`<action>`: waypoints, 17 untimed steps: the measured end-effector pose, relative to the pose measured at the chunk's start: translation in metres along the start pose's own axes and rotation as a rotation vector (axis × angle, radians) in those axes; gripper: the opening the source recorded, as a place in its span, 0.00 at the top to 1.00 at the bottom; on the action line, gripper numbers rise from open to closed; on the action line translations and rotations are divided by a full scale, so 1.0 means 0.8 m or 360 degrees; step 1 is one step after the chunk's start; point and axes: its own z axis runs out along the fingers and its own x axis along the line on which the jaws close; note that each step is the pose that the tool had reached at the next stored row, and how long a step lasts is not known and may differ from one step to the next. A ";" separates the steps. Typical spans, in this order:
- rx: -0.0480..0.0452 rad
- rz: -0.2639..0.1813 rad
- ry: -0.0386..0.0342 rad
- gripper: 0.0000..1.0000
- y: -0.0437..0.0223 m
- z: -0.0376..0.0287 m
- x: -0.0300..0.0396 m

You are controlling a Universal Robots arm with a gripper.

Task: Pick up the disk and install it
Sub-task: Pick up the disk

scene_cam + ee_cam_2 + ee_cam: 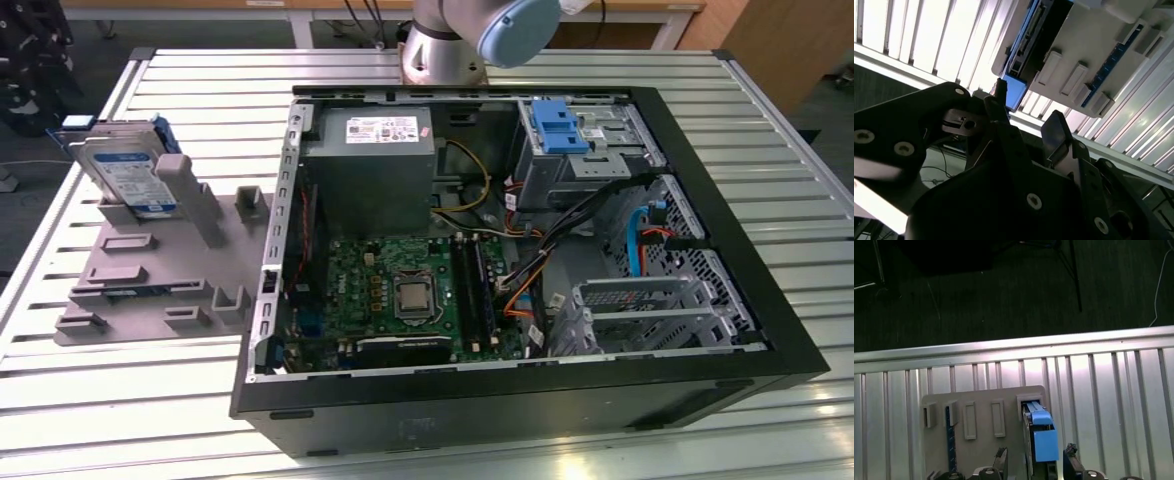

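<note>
A slatted metal table (134, 400) gleams under bright light; dark floor (1004, 300) beyond; wooden furniture (787, 45) behind.

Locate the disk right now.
The disk stands on edge in the grey holder at the exterior view's left, just outside the open case.

At ten o'clock in the exterior view, the disk (127, 172) is shiny metal in blue plastic. Its grey stand (140, 272) is dull plastic; the table (127, 400), shiny ridged metal.
</note>
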 end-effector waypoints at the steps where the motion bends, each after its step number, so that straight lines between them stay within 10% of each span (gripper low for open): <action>1: 0.0001 0.0000 0.0000 0.45 0.0006 0.0022 -0.0002; 10: 0.0002 0.0000 -0.0002 0.45 0.0010 0.0040 -0.0007; 13: 0.0038 -0.0001 -0.0006 0.45 0.0025 0.0049 -0.0004; 17: 0.0041 -0.0002 -0.0006 0.45 0.0026 0.0049 -0.0004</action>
